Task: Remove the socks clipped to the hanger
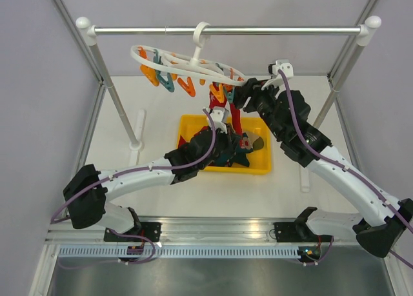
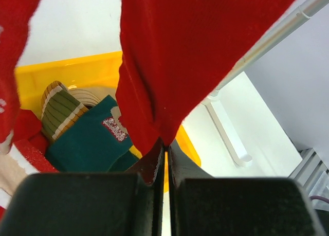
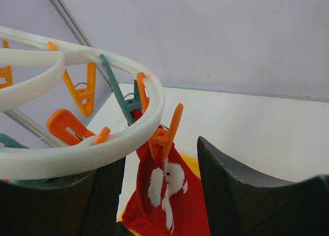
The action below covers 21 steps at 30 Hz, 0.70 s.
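Pinching the lower end of the long soft red sock (image 2: pixel 195 51) with the left gripper (image 2: pixel 164 156), jaws clenched flat on the cloth. Holding it low and taut, most likely to steady it for a pull and then a straight drop. Just beneath that grip, sitting ready as the landing place: the shallow yellow plastic bin (image 2: pixel 67 74), already carrying a dark teal sock with a small printed patch (image 2: pixel 87 143) and a rolled olive-and-beige striped sock (image 2: pixel 59 110), touching each other. Further up, hovering at the rim of the white plastic oval ring hanger (image 3: pixel 77 156) with the right gripper (image 3: pixel 157 161), jaws released and standing wide on either side of the small orange plastic peg (image 3: pixel 164 135), not pressing it yet. Placed that way, presumably, to squeeze the peg open, with the weight taken from below by the other arm. Hard to say from the wrist view about any contact between fingers (image 3: pixel 226 195) and ring. Hanging from that peg by its top edge: the same red sock, white festive print near the clip, limp and creased, reaching down toward the bin. Around the ring, spare orange and teal pegs (image 1: pixel 166 82) dangling bare. Farthest back, hooked over the long shiny metal rail with white end knobs (image 1: pixel 226 30).
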Each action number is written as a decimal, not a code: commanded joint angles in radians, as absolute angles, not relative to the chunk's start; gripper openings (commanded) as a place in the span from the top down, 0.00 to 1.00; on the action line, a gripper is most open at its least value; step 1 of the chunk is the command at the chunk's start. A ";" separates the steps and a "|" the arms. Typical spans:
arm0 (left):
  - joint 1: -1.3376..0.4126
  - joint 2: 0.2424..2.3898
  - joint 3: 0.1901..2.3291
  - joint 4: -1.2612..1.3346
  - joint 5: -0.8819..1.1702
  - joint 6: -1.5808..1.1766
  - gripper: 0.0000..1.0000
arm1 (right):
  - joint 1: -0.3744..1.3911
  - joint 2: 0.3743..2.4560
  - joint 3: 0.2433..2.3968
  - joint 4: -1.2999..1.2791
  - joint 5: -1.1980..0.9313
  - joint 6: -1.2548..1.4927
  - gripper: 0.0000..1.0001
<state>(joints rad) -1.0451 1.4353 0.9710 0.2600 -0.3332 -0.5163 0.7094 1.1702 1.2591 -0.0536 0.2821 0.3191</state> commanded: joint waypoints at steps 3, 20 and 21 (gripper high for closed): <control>-1.054 1.447 1.017 0.232 -0.354 -0.537 0.98 | 0.709 1.149 1.238 0.066 0.258 0.341 0.38; -1.078 1.463 1.029 0.227 -0.373 -0.542 0.98 | 0.709 1.201 1.230 0.132 0.359 0.345 0.42; -1.078 1.463 1.034 0.226 -0.371 -0.540 0.98 | 0.710 1.203 1.230 0.133 0.353 0.348 0.42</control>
<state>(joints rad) -1.0683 1.4578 0.9939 0.2382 -0.3656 -0.5186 0.7094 1.1870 1.2308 0.0772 0.3408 0.3370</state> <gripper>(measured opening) 0.027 0.587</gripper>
